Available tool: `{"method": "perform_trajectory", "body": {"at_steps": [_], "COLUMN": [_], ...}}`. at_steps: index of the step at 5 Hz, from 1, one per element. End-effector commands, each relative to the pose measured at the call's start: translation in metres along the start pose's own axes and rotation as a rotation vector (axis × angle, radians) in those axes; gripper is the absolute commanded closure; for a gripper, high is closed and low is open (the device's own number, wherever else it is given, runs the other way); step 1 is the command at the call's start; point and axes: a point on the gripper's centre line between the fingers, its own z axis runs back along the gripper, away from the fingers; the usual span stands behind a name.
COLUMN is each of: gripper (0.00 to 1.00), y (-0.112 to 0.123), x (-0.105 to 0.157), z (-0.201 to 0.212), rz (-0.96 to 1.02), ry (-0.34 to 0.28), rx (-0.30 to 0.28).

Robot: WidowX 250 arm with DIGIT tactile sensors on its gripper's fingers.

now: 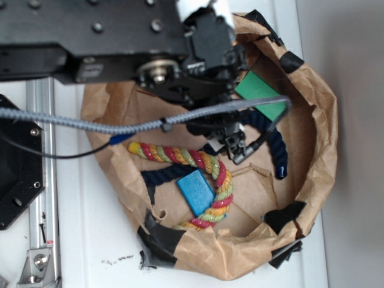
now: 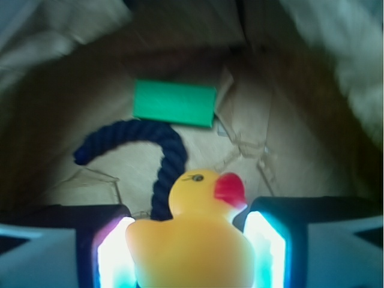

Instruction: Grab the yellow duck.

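The yellow duck, with its red beak pointing right, fills the space between my gripper's two lit pads in the wrist view, and both pads press against its body. My gripper is shut on it, above the brown paper floor. In the exterior view the gripper hangs inside the brown paper bag, and the arm hides the duck there.
A green block lies at the bag's far side, with a dark blue rope curling beside it. A yellow-red-green braided rope loops around a blue block. The bag's crumpled walls rise on all sides.
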Motion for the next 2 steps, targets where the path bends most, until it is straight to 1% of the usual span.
{"method": "perform_trajectory", "body": {"at_steps": [1, 2], "gripper": [1.00, 1.00], "y": [-0.0090, -0.0054], "x": [0.0066, 0.0082], "z": [0.0097, 0.0092], "rz": [-0.158, -0.118], "ry": [-0.048, -0.068], "rx": [-0.044, -0.025]}}
